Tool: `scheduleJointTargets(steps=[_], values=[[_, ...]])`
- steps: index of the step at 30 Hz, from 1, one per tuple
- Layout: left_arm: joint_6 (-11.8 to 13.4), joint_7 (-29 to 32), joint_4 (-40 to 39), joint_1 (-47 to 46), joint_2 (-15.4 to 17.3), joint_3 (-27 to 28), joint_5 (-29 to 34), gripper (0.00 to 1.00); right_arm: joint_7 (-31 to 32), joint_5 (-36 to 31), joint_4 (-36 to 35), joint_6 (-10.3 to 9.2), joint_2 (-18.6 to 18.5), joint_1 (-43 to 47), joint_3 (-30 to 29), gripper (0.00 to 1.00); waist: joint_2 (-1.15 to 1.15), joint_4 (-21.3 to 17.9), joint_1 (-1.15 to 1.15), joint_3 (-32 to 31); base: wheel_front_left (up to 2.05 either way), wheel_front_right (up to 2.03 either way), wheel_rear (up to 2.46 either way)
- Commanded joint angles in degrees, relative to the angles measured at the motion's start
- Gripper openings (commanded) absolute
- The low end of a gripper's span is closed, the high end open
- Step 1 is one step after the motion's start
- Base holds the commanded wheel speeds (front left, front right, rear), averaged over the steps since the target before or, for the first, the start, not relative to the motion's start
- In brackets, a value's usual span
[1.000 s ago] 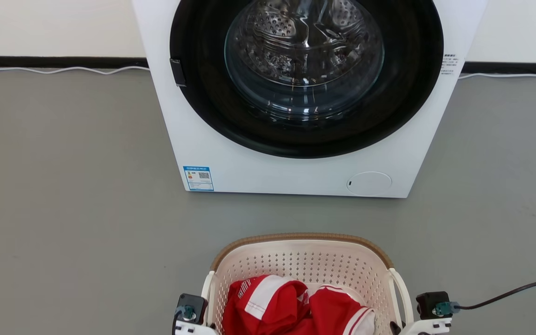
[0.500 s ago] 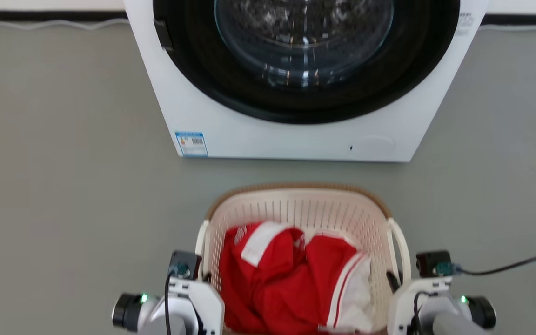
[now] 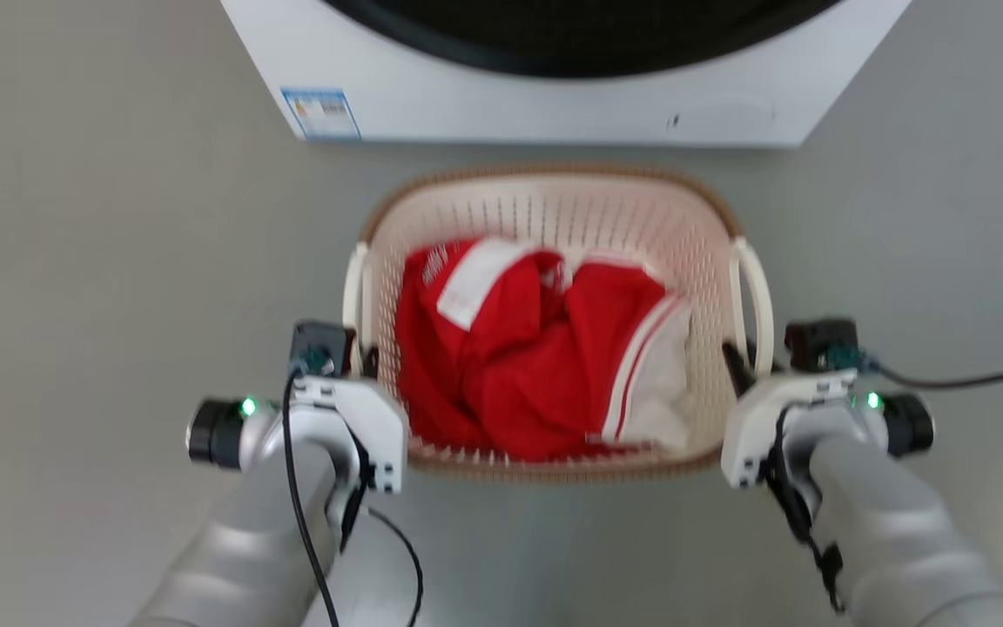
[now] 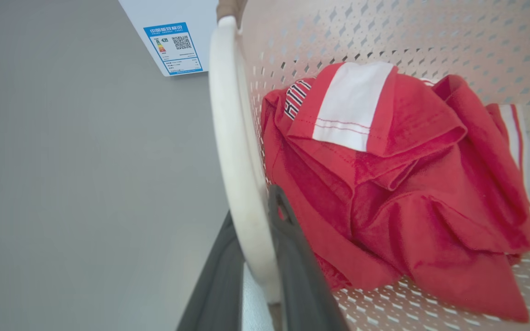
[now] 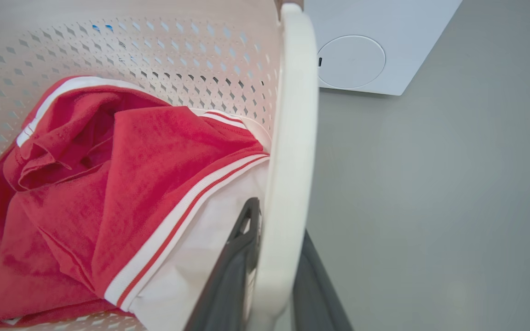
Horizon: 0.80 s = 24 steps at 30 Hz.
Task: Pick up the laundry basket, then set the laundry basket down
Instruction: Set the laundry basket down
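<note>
The laundry basket point(image 3: 554, 205) is cream-white and perforated with a brown rim, and it sits in the middle of the head view in front of the washer. Red and white clothing point(image 3: 536, 340) lies inside it. My left gripper point(image 3: 366, 359) is shut on the basket's left loop handle point(image 4: 228, 115); its dark fingers point(image 4: 292, 248) pinch the white loop from both sides. My right gripper point(image 3: 738, 361) is shut on the right loop handle point(image 5: 295, 92) in the same way. Whether the basket rests on the floor I cannot tell.
A white washing machine point(image 3: 554, 96) with a blue label point(image 3: 320, 113) stands just beyond the basket. A black cable point(image 3: 963, 379) trails over the grey floor point(image 3: 118, 261) to the right of my right wrist.
The head camera has tipped downward, so the washer and basket slid up the picture and both forearms came into view. Both grippers kept their hold on the handles.
</note>
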Motion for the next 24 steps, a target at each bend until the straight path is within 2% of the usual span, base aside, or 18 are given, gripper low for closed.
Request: scheduleJointTargets(steps=[1, 13, 24], values=[[1.3, -0.4, -2.2, -3.2, 3.1, 2.2, 2.2, 0.0, -1.5, -2.1, -0.9, 0.45, 0.2, -2.8, 0.4, 0.0, 0.0, -0.7, 0.0, 7.2, 0.0, 0.0, 0.0], [5.4, -0.4, -12.2, -8.4, 6.4, 10.4, 11.8, 0.0, -1.7, -10.4, -7.4, 0.45, 0.2, -9.7, -6.7, 0.0, 0.0, -1.9, 0.0, 20.8, 0.0, 0.0, 0.0], [5.9, -0.4, -17.8, -10.7, 6.3, 18.8, 21.1, 0.0, -1.7, -17.0, -12.7, 0.45, 0.2, -11.8, -12.8, 0.0, 0.0, -1.4, 0.0, 29.1, 0.0, 0.0, 0.0]])
